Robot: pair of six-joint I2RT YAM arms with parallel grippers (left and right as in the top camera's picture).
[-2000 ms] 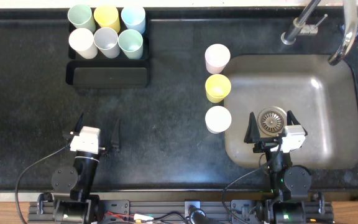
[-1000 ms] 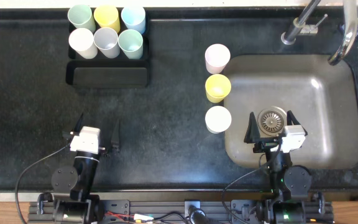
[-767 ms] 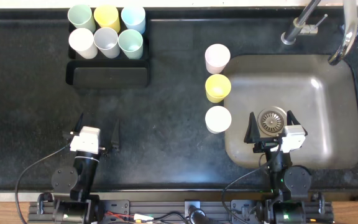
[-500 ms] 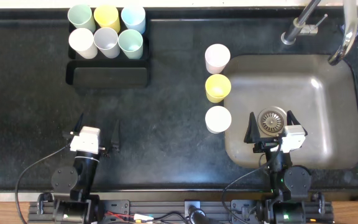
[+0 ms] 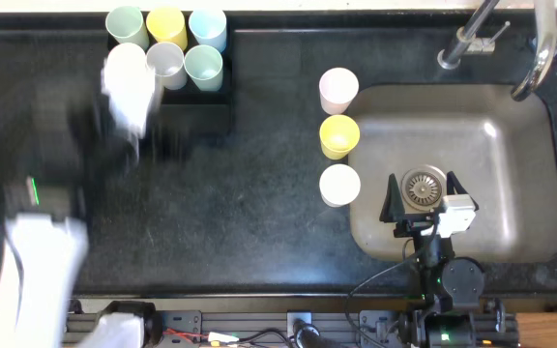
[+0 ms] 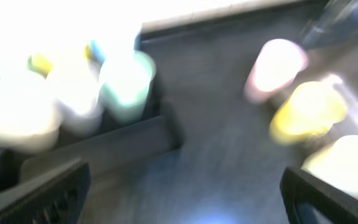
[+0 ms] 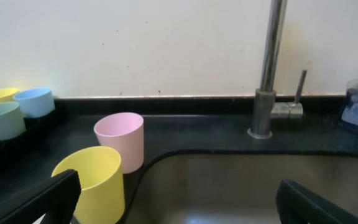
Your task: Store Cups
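From above, the left arm (image 5: 37,256) has swung off its rest toward the rack (image 5: 206,121). The pink cup (image 5: 337,90), yellow cup (image 5: 338,136) and white cup (image 5: 338,185) stand untouched beside the sink (image 5: 511,116), so storing is only starting.

Left wrist view: the left gripper (image 6: 184,174) is wide and empty.

Right wrist view: the right gripper (image 7: 178,183) is wide, over the sink.
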